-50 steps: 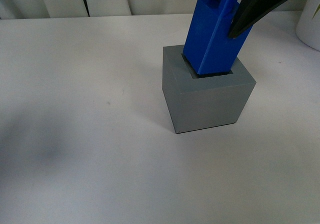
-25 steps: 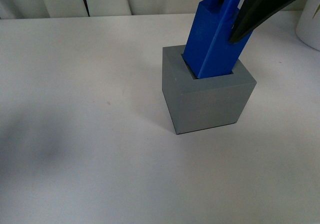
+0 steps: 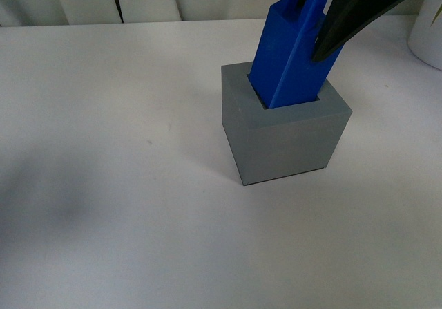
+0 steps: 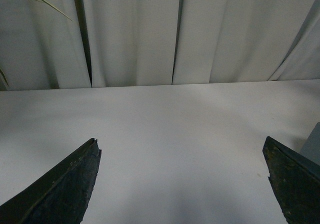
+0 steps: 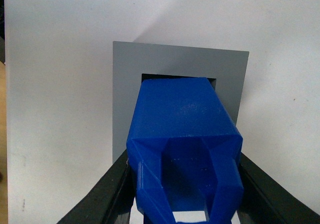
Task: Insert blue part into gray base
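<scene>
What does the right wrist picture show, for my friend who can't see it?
A blue part, clamped between the two black fingers of the right pincer, has its lower end inside the square recess of a gray base. The base stands on a white table.

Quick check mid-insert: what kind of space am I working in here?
Likely an indoor lab or demo bench: a plain white table, pale curtains hanging behind it, and a gray base with a blue part in its recess.
</scene>
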Tool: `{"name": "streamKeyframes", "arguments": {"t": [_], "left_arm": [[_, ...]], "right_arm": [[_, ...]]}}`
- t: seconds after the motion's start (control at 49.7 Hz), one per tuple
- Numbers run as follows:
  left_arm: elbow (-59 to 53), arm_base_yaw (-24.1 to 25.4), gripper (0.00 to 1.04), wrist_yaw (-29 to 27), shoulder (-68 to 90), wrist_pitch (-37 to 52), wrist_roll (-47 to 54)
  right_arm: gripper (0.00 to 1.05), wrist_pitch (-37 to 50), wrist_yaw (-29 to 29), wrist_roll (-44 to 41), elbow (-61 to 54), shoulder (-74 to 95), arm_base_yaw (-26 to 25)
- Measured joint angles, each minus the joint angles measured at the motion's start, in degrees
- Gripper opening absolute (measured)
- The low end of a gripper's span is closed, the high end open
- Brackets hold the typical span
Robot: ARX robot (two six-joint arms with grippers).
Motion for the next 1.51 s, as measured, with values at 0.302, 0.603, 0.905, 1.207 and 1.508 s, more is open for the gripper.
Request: {"name": "streamKeyframes", "arguments": {"t": [0.302, 0.603, 0.905, 1.207, 1.508], "left_arm": [[0.0, 0.0, 0.99, 0.0, 0.0, 0.0, 0.0], [0.0, 0.0, 0.99, 0.0, 0.0, 0.0, 0.0], [0.0, 0.0, 0.99, 0.0, 0.0, 0.0, 0.0], [0.0, 0.0, 0.99, 0.0, 0.0, 0.0, 0.0], [0.0, 0.0, 0.99, 0.0, 0.0, 0.0, 0.0]], "right_arm": [[0.91, 1.2, -2.4, 0.1, -0.4, 0.4, 0.3], [0.97, 5.2, -6.9, 1.7, -3.9, -1.8, -2.5], [0.97, 17.1, -16.6, 6.3, -18.5, -14.4, -8.9], [0.97, 45.8, -30.9, 20.0, -53.0, -40.3, -19.4], [0.97, 76.4, -30.2, 48.1, -78.4, -58.1, -22.5]]}}
